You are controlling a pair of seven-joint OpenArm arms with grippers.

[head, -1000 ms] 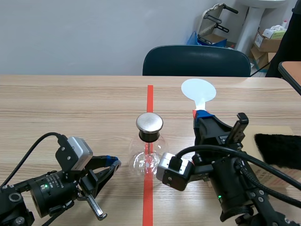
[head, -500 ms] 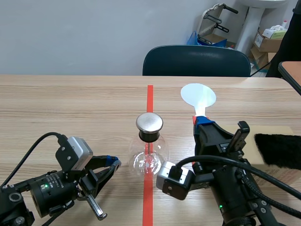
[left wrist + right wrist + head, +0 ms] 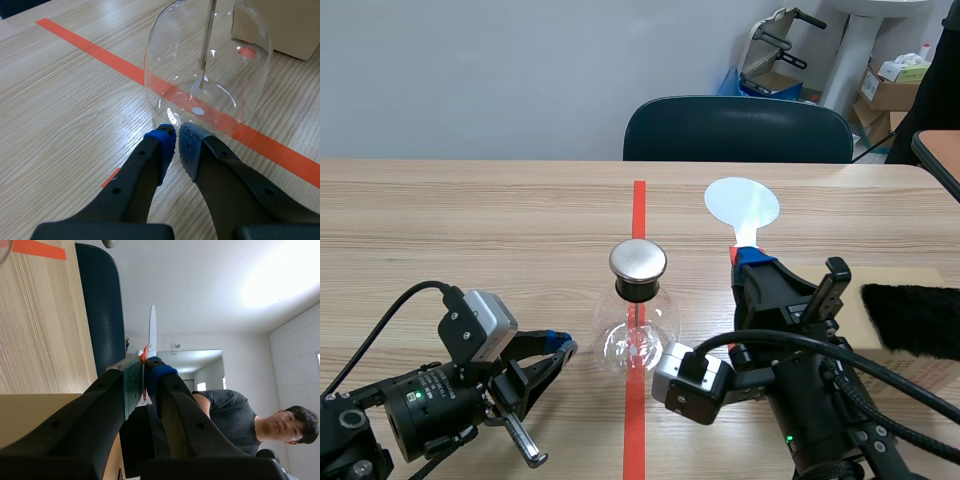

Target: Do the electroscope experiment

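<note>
Near the bench's [image 3: 470,220] front edge the left pincer [image 3: 176,140] lies nearly closed on nothing, its tips just beside the electroscope flask [image 3: 638,335]. The flask stands mid-bench on the red tape [image 3: 639,205]. It is thin glass, probably light, slippery and breakable, so best steadied at the neck under its metal cap [image 3: 638,260]. Farther back, the right pincer [image 3: 145,365] clamps the white paddle [image 3: 742,203] by its handle; the disc looks thin and stiff.

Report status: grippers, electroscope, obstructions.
Left gripper shut, empty, tips at electroscope base. Right gripper shut on white disc paddle, held level. Electroscope on tape line; nothing between it and paddle.
</note>
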